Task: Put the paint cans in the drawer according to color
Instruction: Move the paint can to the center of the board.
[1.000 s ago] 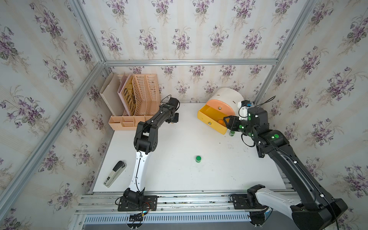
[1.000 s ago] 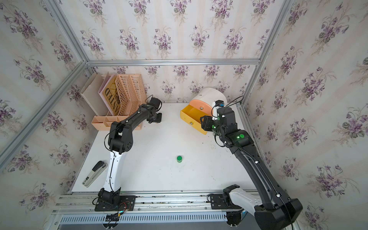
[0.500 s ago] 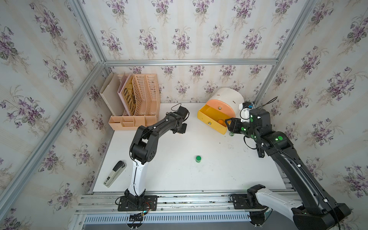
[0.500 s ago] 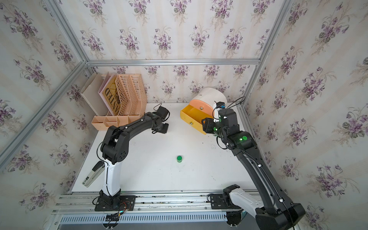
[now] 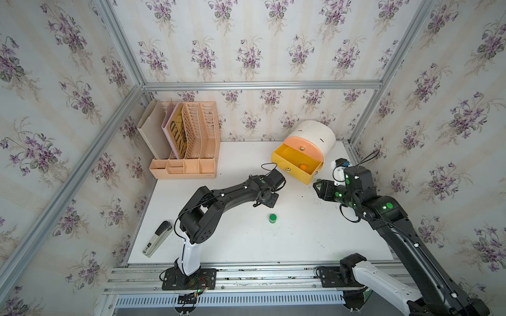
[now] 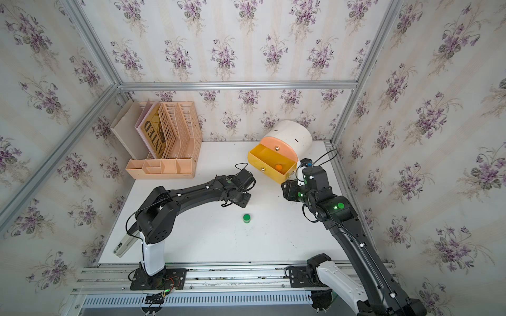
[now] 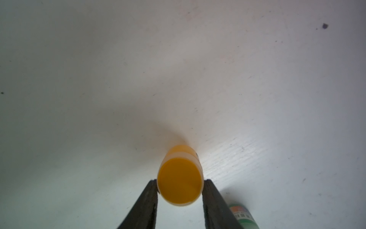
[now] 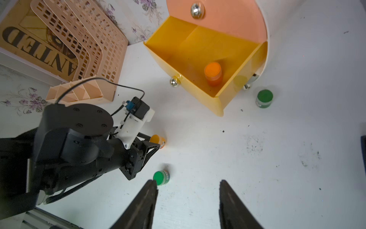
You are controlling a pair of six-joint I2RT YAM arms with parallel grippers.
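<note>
The left gripper points down at the table and is shut on an orange paint can, its fingertips at the lid's sides; the can is at the table's surface. In both top views the gripper hides it. A green paint can stands just in front of that gripper. The drawer cabinet has its yellow drawer pulled open with another orange paint can inside. A second green can stands by the cabinet's foot. The right gripper hangs open and empty beside the drawer.
A peach file rack stands at the back left. A grey-black stapler lies at the table's left front edge. The left arm stretches across the table's middle. Walls close off the back and both sides.
The left arm has swung from beside the file rack to the table's middle, near the open drawer. The right gripper has drawn back a little from the drawer.
</note>
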